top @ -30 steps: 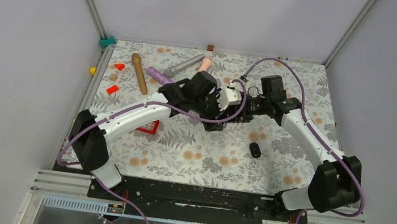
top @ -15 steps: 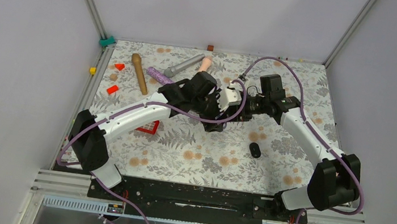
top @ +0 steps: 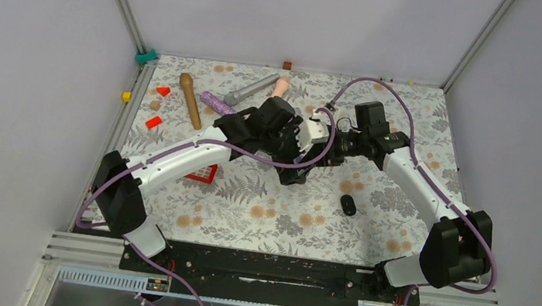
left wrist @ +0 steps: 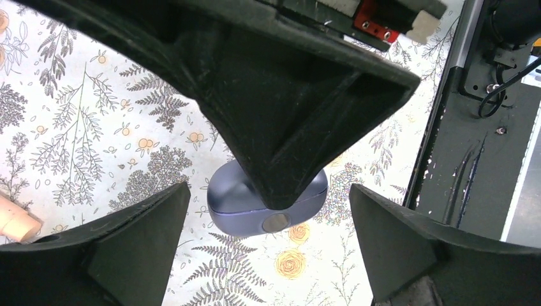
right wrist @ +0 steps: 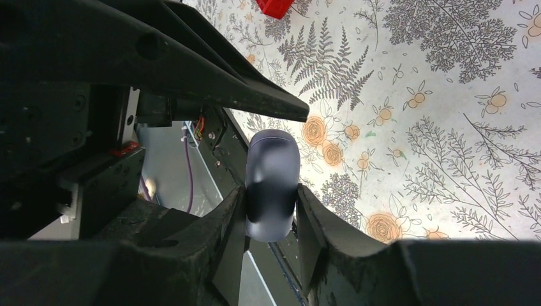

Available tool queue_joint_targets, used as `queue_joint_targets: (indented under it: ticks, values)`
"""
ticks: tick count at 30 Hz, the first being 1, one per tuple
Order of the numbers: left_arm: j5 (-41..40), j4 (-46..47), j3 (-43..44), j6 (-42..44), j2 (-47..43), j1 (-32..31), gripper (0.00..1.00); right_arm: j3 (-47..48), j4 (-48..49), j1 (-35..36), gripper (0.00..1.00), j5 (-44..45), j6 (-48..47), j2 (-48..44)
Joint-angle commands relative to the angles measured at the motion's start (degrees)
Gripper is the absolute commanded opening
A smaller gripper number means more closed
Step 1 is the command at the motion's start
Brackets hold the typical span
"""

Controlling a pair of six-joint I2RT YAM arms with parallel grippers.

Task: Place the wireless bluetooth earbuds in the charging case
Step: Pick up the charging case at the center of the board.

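Observation:
The charging case (right wrist: 273, 175), a lavender rounded oval with its lid closed, hangs above the floral mat in the right wrist view, and my right gripper (right wrist: 271, 217) is shut on it, pads pressed to its two sides. From the left wrist the same case (left wrist: 233, 204) is partly covered by one black right finger (left wrist: 287, 146). My left gripper (left wrist: 274, 255) stands open, its fingers wide on either side of the case and not touching it. From above, the left gripper (top: 296, 160) and right gripper (top: 324, 153) meet at mid-table and hide the case. The earbuds are out of view.
A black oval pebble-like object (top: 348, 205) lies on the mat in front of the right gripper. A red square tray (top: 203, 173) sits under the left arm. Tan, grey, purple and pink cylinders (top: 190, 101) and small red blocks (top: 153, 122) lie at the back left.
The left gripper has opened wider. The right arm has held its place at the middle of the table.

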Motion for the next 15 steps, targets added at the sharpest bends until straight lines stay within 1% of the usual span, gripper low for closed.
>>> queue_joint_targets:
  ticks: [1, 3, 5, 10, 15]
  values:
    - [1.84, 2.14, -0.39, -0.06, -4.03, 0.08, 0.99, 3.34, -1.95, 0.26, 0.24, -1.19, -2.9, -2.96]
    - [2.76, 1.86, -0.43, 0.15, -4.88, 0.55, 0.98, 3.79, -2.54, -0.06, 0.24, -1.09, -3.66, -3.99]
    - [5.38, 1.36, -0.24, -0.07, -5.78, 1.74, 0.99, 3.95, -2.67, -0.62, 0.24, -1.15, -3.96, -4.93]
    - [18.42, 0.74, 0.77, -2.11, -8.24, 8.43, 0.98, 4.25, -2.75, -2.07, 0.23, -1.83, -4.84, -7.49]
    - [27.19, 0.02, 1.01, -2.95, -9.17, 12.28, 0.99, 6.04, -4.32, -2.13, 0.22, -2.06, -8.14, -10.26]
